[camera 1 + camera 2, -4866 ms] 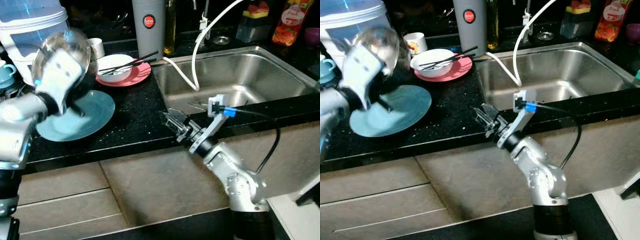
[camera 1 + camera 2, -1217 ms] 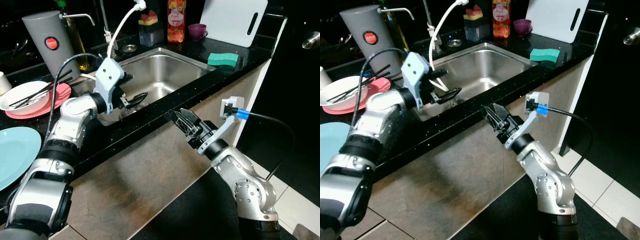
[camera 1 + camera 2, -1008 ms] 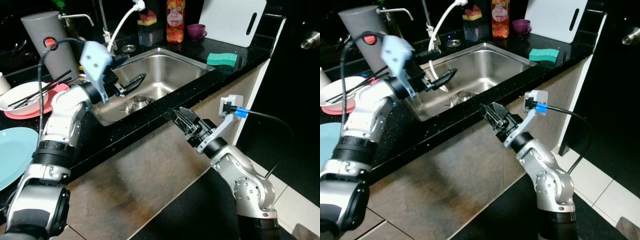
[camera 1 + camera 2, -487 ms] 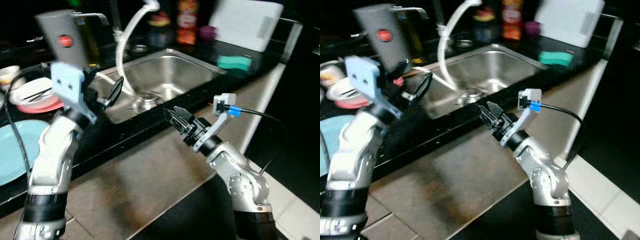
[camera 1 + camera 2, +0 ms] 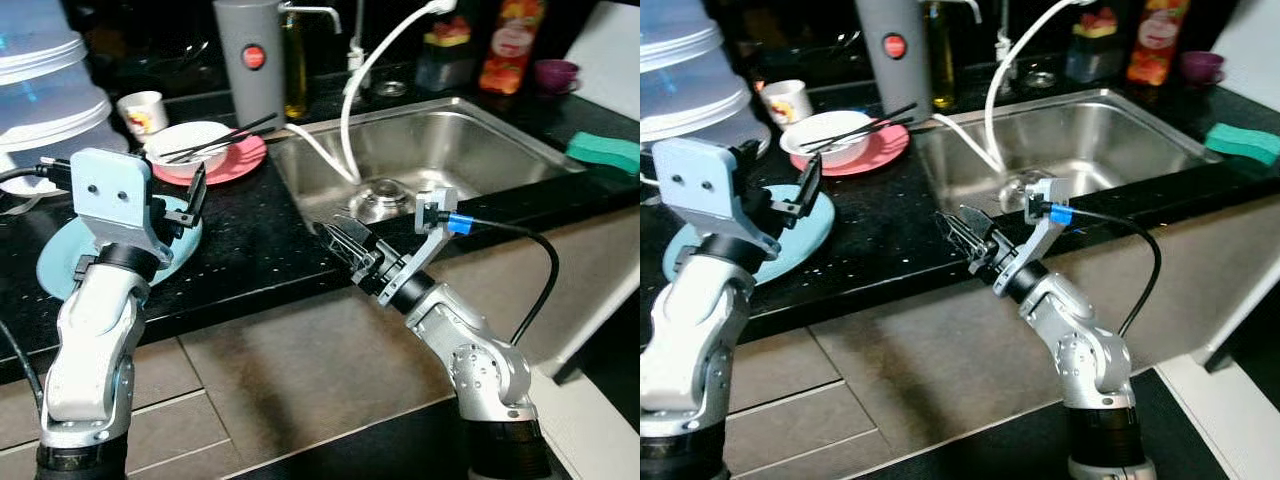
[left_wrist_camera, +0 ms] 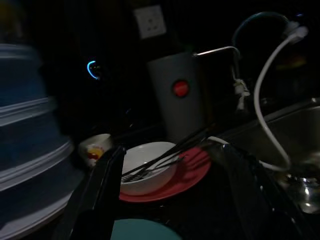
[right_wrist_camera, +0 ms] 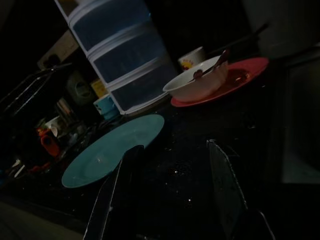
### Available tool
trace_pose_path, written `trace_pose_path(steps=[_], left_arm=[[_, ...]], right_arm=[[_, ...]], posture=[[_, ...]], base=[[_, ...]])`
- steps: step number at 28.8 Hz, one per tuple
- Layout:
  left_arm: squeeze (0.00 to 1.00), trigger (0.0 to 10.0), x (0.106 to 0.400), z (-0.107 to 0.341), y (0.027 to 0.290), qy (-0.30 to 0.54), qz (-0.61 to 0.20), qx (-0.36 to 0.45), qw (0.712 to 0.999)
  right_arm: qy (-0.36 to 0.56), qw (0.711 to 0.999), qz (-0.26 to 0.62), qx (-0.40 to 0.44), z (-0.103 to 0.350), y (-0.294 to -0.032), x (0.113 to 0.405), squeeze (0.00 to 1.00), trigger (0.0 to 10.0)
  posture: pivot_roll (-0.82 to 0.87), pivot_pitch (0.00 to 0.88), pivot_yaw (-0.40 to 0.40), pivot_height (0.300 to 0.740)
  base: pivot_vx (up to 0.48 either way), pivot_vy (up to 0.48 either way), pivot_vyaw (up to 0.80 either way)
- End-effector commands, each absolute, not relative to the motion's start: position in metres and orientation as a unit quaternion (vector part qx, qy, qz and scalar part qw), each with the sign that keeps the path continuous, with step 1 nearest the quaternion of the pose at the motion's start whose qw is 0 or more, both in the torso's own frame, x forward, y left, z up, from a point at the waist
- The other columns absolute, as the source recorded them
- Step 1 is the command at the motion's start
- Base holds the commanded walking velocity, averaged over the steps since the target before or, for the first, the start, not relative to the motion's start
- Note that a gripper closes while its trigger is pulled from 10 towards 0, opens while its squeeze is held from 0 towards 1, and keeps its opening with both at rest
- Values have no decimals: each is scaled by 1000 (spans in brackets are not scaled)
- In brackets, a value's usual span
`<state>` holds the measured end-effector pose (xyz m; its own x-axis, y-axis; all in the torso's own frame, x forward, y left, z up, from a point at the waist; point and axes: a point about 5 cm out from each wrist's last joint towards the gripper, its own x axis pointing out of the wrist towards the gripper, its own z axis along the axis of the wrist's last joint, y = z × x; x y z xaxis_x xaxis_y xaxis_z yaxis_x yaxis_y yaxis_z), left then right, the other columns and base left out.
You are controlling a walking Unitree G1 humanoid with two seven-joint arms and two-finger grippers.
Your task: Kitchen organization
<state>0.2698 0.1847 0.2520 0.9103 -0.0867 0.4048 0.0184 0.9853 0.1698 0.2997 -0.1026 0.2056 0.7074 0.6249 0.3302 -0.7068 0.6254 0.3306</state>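
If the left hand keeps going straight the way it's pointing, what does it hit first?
Probably the white bowl with chopsticks on the red plate. The open left hand points at it; depth is unclear.

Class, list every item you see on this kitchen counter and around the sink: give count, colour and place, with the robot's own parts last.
Plate: one, teal, counter front left.
Plate: one, pink, beside the sink.
Bowl: one, white, on the pink plate, black chopsticks across it.
Cup: one, white, behind the bowl.
Canister: one, grey, counter back.
Sink: one, steel.
Hose: one, white, into the sink.
Sponge: one, green, right of the sink.
Left gripper: open, above the teal plate.
Right gripper: open, over the counter's front edge.
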Motion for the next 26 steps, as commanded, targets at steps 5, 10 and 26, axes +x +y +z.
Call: trace_pose_path(steps=[5,10,26], left_arm=[[0,10000,268,245,184,-186,-12,55,981],[0,10000,271,245,177,-182,-25,40,982],[0,10000,273,249,143,-176,-132,12,975]], right_arm=[[-97,893,387,210,208,-96,303,0,10000],[-99,894,384,208,209,-97,305,0,10000],[-118,900,359,217,215,-102,316,0,10000]], posture=[[100,0,-8,740],[101,0,-14,740],[103,0,-5,740]], base=[[0,0,779],[0,0,777],[0,0,719]])
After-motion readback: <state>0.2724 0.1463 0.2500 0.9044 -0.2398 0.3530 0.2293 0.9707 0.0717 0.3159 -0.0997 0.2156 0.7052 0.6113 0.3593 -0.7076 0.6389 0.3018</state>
